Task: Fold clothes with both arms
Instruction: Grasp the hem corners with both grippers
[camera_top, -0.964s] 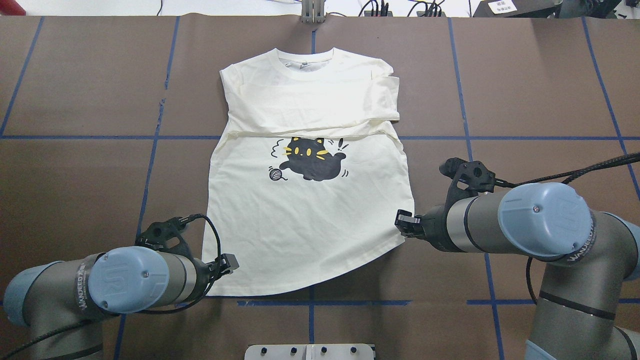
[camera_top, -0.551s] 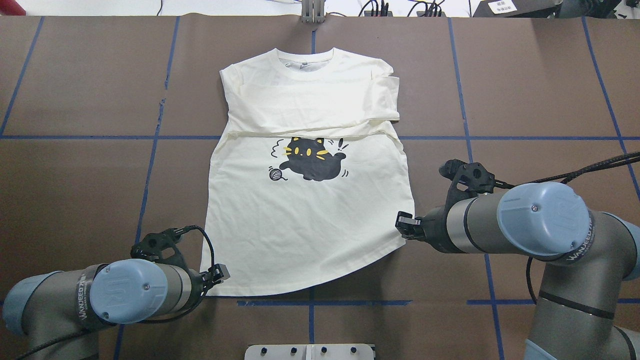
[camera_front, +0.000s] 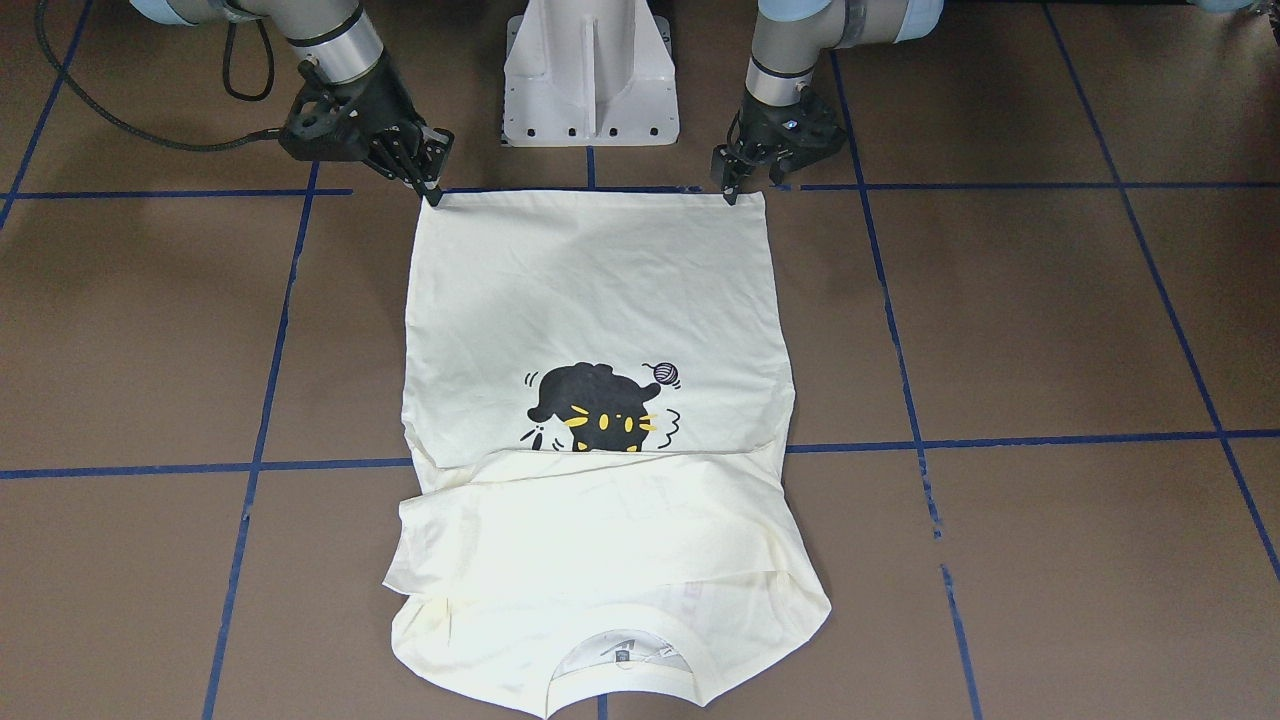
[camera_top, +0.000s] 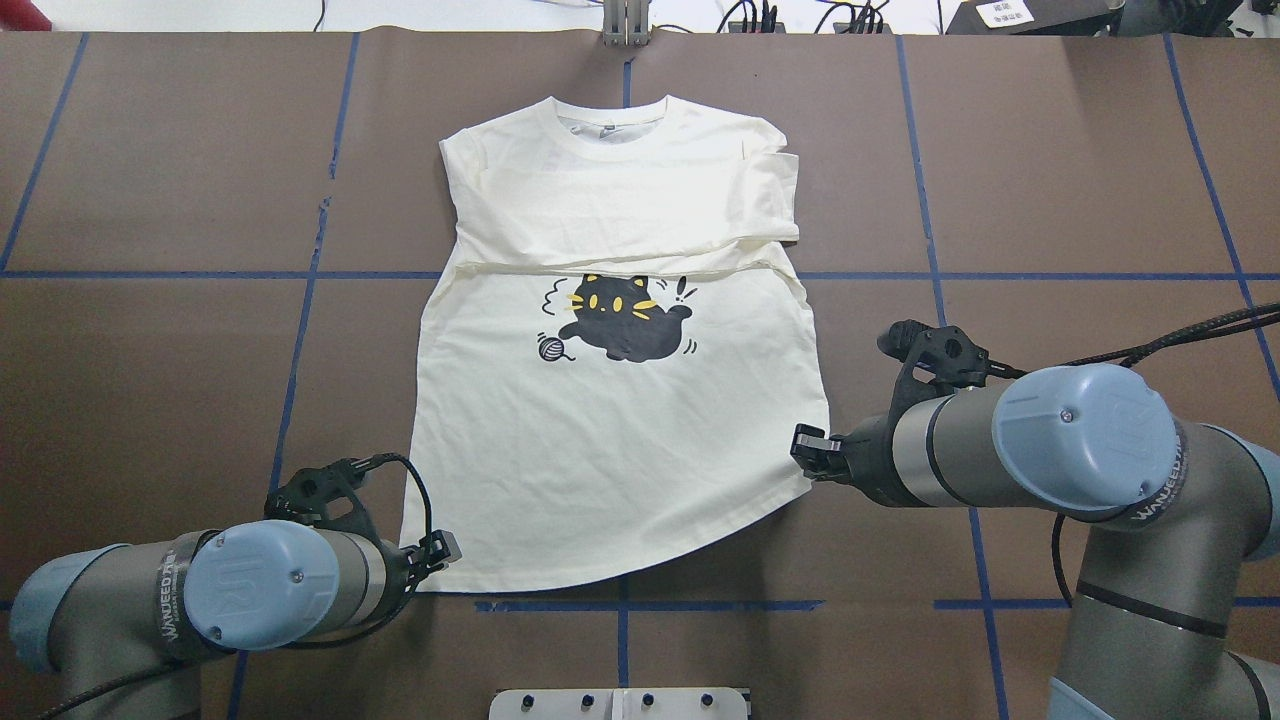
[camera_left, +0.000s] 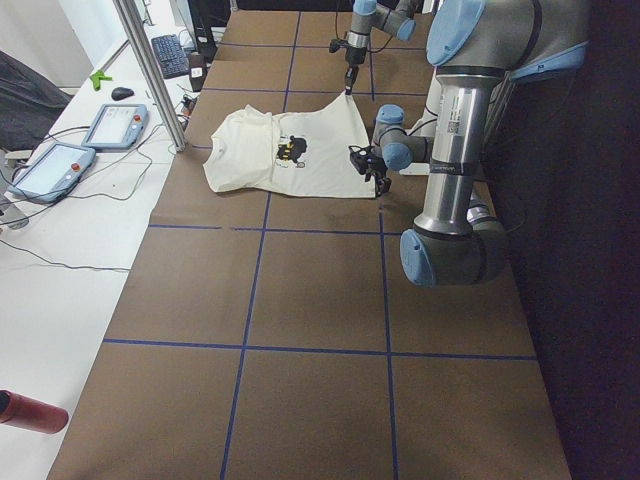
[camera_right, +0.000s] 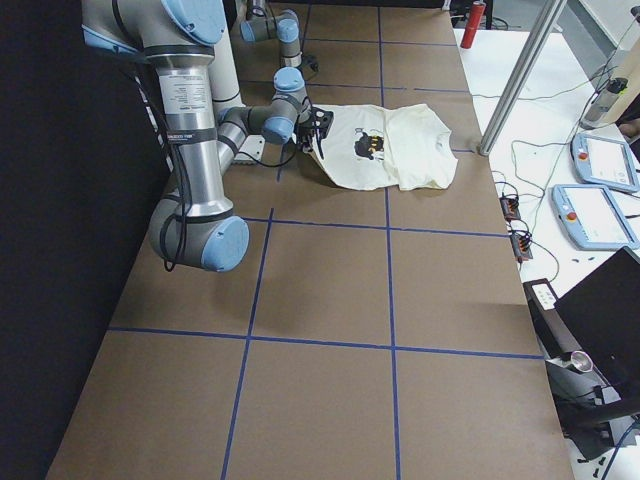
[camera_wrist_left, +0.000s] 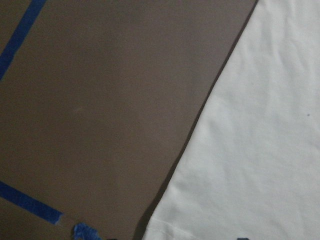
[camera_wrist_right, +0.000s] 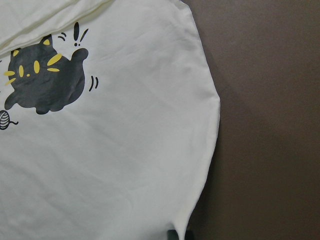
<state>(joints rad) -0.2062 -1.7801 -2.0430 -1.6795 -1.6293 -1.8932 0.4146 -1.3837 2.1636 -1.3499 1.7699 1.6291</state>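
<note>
Sleeves (camera_top: 620, 215) are seen folded across the T-shirt (camera_top: 600, 450); the hem (camera_top: 600, 572) fold is left. Left gripper (camera_top: 445, 550) and right gripper (camera_top: 805, 450) are set at its corners; only the right jaws are pinching.

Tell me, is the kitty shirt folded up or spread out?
Partly folded. The sleeves lie folded across the T-shirt above the cat print, but its lower half is spread out, with the right hem corner held up off the table.

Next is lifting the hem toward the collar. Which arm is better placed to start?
Right, marginally. The right gripper holds up its hem corner of the T-shirt; the left gripper meets the hem slightly inboard of its corner. Both seem needed, though.
</note>
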